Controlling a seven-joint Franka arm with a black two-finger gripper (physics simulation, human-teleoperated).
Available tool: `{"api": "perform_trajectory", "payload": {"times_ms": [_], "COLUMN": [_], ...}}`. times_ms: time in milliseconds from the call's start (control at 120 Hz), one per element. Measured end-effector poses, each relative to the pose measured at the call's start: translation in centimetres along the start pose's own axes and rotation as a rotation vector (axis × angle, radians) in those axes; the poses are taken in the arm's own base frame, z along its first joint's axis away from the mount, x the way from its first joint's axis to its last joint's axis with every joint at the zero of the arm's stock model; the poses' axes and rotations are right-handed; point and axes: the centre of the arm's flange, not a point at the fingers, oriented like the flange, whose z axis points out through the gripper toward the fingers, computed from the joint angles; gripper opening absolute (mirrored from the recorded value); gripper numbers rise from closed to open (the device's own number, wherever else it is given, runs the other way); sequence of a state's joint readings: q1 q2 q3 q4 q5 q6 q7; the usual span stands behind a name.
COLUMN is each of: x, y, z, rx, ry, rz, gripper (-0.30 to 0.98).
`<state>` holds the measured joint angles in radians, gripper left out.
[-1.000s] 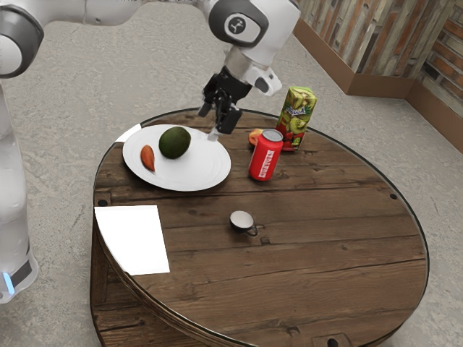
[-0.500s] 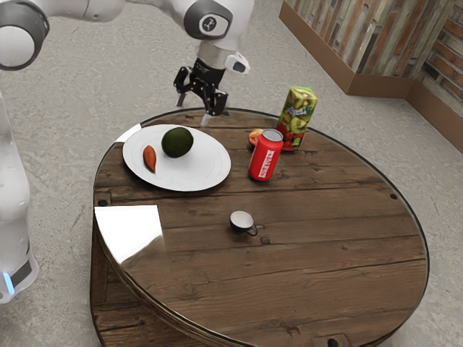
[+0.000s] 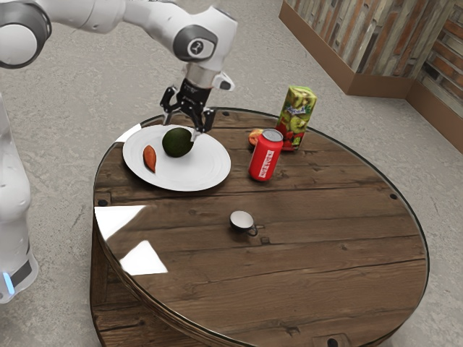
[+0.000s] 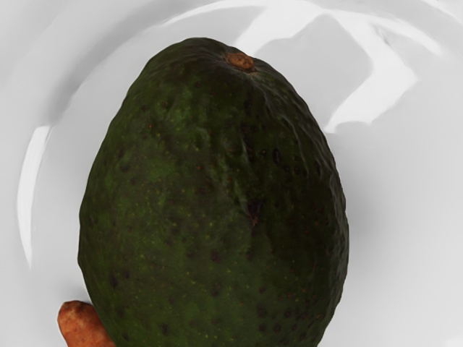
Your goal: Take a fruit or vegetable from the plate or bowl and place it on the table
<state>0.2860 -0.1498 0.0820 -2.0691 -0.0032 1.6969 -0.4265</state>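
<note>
My gripper point(image 3: 179, 130) stands open over the plate's far part, its fingers spread wide to either side of the avocado's upper end. The dark green avocado point(image 3: 176, 143) lies on the white oval plate point(image 3: 195, 173). Beside it on the plate is an orange-brown sweet potato or carrot point(image 3: 150, 158). In the wrist view the avocado point(image 4: 213, 210) is large and close below the hand, its brown stem end visible, with the tip of the orange vegetable point(image 4: 81, 324) beside it and the plate point(image 4: 405, 188) around them.
On the wooden table point(image 3: 311, 238) stand a red can point(image 3: 265, 156), a juice carton point(image 3: 297, 116) and a small cup point(image 3: 241, 221). A reddish fruit point(image 3: 255, 137) lies behind the can.
My gripper has moved toward the exterior view's left and, since the last earlier picture, lowered to the avocado with its fingers spread. Avocado and orange vegetable shifted slightly on the plate since the first picture.
</note>
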Motion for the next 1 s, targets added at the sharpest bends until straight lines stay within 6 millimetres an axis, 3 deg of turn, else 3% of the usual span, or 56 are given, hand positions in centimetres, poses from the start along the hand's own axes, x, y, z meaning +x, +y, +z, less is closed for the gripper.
{"api": "perform_trajectory", "payload": {"times_ms": [483, 667, 1000], "x": [0.7, -0.3, -2.3], "y": [0.0, 2.3, 1.4], "z": [0.0, -0.6, -1.1], "rx": [0.02, 0.071, 0.078], "ry": [0.08, 0.127, 0.132], "rz": [0.023, 0.106, 0.137], "gripper": [0.69, 0.69, 0.69]}}
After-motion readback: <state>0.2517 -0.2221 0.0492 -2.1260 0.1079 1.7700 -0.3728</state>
